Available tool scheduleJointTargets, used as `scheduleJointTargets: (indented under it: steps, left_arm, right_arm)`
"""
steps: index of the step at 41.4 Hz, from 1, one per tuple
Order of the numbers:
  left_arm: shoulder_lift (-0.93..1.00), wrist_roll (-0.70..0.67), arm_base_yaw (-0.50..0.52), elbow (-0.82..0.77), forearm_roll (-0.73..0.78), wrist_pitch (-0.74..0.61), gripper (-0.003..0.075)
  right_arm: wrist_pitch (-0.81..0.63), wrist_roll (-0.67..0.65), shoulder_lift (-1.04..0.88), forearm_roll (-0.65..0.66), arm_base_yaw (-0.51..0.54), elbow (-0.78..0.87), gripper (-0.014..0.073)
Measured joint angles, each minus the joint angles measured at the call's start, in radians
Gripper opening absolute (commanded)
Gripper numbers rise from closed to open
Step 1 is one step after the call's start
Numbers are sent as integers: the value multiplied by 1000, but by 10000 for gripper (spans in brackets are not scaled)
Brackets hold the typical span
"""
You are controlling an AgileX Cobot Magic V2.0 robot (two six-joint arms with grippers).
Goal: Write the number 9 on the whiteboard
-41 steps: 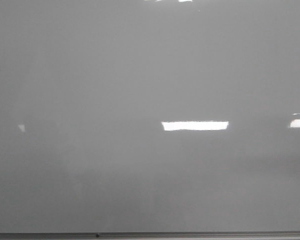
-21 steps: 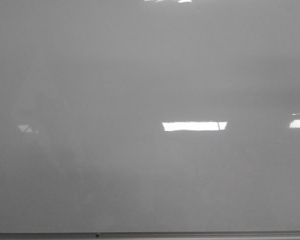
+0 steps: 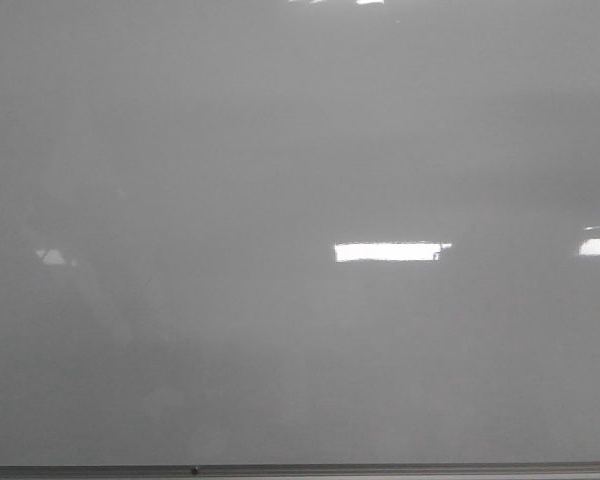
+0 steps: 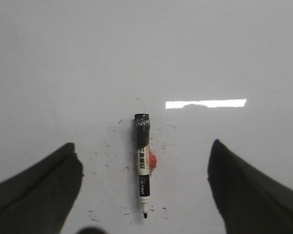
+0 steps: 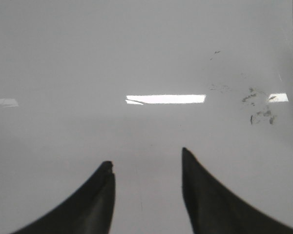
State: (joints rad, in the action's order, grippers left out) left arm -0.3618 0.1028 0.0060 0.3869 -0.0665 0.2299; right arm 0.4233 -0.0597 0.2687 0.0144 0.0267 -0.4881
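both pincers (image 4: 145, 190) (image 5: 146, 187) agape above whiteboard (image 3: 280, 150)

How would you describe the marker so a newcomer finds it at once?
On the pale whiteboard, look between the open left gripper. The marker lies there alone among ink specks, black-capped, white-labelled, a red spot beside it.

The whiteboard (image 3: 280, 150) is glossy pale grey and fills the front view, its thin grey metal frame edge along the bottom; no drawn 9 shows on it.
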Motion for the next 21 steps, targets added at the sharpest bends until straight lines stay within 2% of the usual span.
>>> scheduleJointTargets:
  steps: [12,21]
  left_arm:
    - [-36,0,0,15,-2,5,617]
    - [-288,0,0,108,-22,100,617]
  right_arm:
    - [2,0,1,0,0,0,508]
    - [2,0,1,0,0,0,508]
